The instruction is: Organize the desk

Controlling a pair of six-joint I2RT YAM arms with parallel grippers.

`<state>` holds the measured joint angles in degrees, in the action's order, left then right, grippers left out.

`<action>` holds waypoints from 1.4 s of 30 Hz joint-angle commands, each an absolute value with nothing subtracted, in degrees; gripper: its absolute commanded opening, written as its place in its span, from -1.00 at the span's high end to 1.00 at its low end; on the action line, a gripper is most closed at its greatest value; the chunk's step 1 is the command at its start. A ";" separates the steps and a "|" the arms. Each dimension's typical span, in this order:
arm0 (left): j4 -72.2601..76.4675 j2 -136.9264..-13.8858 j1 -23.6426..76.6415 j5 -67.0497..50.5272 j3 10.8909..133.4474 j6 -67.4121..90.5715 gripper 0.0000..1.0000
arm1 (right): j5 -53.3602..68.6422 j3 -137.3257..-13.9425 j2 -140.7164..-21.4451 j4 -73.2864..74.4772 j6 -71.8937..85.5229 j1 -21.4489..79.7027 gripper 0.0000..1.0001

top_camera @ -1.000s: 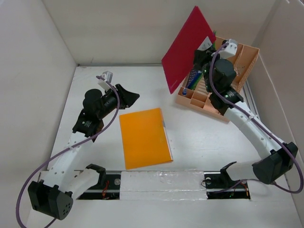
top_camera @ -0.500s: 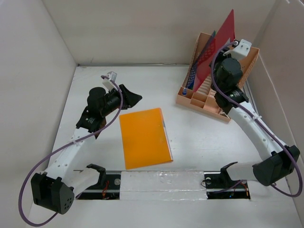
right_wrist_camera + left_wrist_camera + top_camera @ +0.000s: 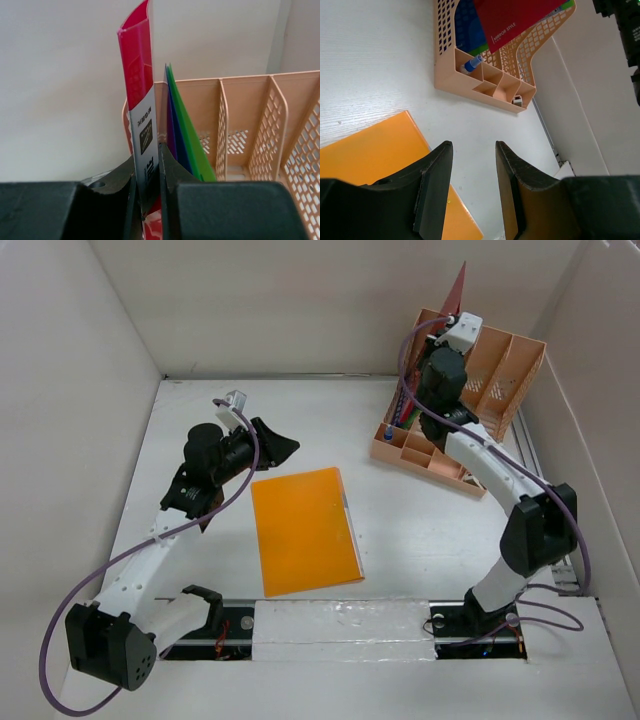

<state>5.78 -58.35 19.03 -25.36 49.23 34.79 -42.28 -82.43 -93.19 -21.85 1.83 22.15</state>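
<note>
On the white desk (image 3: 420,530) an orange folder (image 3: 304,530) lies flat in the middle; it also shows in the left wrist view (image 3: 370,155). My left gripper (image 3: 283,444) is open and empty, hovering well above the desk. My right gripper (image 3: 445,325) is shut on a red folder (image 3: 140,100), holding it upright on edge over the leftmost slot of the peach file rack (image 3: 500,370). Blue and green folders (image 3: 187,140) stand in the slot beside it.
The rack's front compartments (image 3: 490,82) hold a blue bottle (image 3: 470,64) and small items. White panels wall the desk at the left, back and right. A metal rail (image 3: 340,620) runs along the near edge between the arm bases.
My right gripper has swung the red folder from a tilted, flat-facing pose left of the rack to upright on edge over the rack's leftmost slot. The left arm has barely moved.
</note>
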 commanded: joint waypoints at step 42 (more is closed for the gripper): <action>9.14 -60.47 18.98 -26.98 49.48 34.98 0.30 | -56.08 -70.85 -109.34 -53.97 -0.71 28.74 1.00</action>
